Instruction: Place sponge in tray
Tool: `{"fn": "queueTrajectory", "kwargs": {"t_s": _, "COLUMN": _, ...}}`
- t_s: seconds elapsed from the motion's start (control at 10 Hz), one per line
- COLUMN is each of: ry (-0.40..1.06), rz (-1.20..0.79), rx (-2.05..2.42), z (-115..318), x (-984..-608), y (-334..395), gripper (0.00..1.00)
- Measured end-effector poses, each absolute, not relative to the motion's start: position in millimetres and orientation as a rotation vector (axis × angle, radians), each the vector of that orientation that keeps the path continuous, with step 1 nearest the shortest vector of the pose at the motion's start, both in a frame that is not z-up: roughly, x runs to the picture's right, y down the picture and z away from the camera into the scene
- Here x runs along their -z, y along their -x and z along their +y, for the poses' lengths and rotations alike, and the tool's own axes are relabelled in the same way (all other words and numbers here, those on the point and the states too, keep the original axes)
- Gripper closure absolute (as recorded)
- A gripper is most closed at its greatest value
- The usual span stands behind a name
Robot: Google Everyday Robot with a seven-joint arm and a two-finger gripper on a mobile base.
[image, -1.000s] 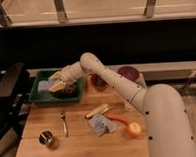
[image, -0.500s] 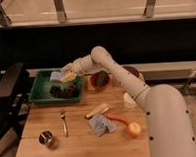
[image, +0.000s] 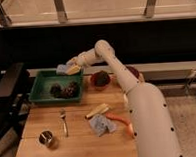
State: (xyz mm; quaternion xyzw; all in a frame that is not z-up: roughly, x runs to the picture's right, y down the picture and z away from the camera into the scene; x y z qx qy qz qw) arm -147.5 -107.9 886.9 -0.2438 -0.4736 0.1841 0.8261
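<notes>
Your arm is reaching out to the left from the robot's white body, the elbow bent high near the dark back wall and the forearm sloping down and leftward. The gripper (image: 67, 70) is hanging over the back right corner of the green tray (image: 39, 86), above its rim. You are letting go of the sponge (image: 69, 69) there, the fingers opening; it is in the air over the tray, not resting inside. The sponge's long axis is running roughly left to right, tilted slightly, with a bluish part toward the left.

Inside the tray, two dark lumpy items (image: 64, 89) are sitting near the right side. Just right of the tray a dark red bowl (image: 100, 79) is standing on the wooden table (image: 80, 144). On the table you are also seeing a fork (image: 64, 122), a small metal cup (image: 45, 138), a blue cloth (image: 100, 125) and a carrot (image: 118, 120).
</notes>
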Motion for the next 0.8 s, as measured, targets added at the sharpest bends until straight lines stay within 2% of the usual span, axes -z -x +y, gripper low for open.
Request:
{"fn": "queueTrajectory", "kwargs": {"t_s": 0.2, "ry": 0.521, "rz": -1.017, "rx": -0.392, "z": -110, "x": -902, "y": 150, "gripper": 0.26}}
{"fn": "queueTrajectory", "kwargs": {"t_s": 0.3, "ry": 0.523, "rz": -1.023, "rx": -0.392, "z": -109, "x": -911, "y": 153, "gripper": 0.22}}
{"fn": "queueTrajectory", "kwargs": {"t_s": 0.8, "ry": 0.526, "rz": -1.03, "rx": -0.384, "z": -108, "x": -920, "y": 160, "gripper": 0.22}}
